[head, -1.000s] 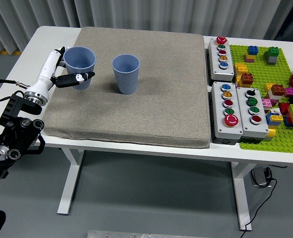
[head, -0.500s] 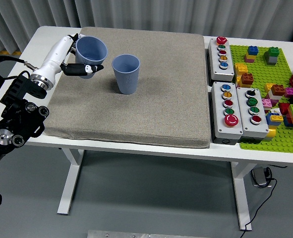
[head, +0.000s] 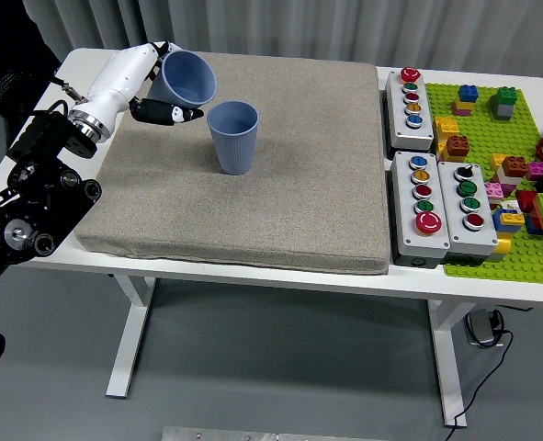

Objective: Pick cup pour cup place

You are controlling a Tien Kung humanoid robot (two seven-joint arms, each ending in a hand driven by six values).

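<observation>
My left hand (head: 161, 87) is shut on a blue cup (head: 186, 79), held in the air above the grey mat (head: 243, 211) at its back left. That cup is tilted, its mouth leaning right toward a second blue cup (head: 233, 136). The second cup stands upright on the mat, just right of and below the held one, with a small gap between them. My black thumb (head: 172, 114) crosses under the held cup. I cannot see inside either cup well enough to tell contents. The right hand does not show.
Grey button boxes (head: 410, 96) (head: 443, 206) with coloured buttons stand right of the mat. A green baseplate (head: 492, 257) with several toy bricks fills the table's right end. My left arm's black joints (head: 28, 211) hang over the table's left edge.
My left hand has lifted the cup off the mat, carried it up and to the right toward the standing cup, and begun tilting it. The standing cup has not moved.
</observation>
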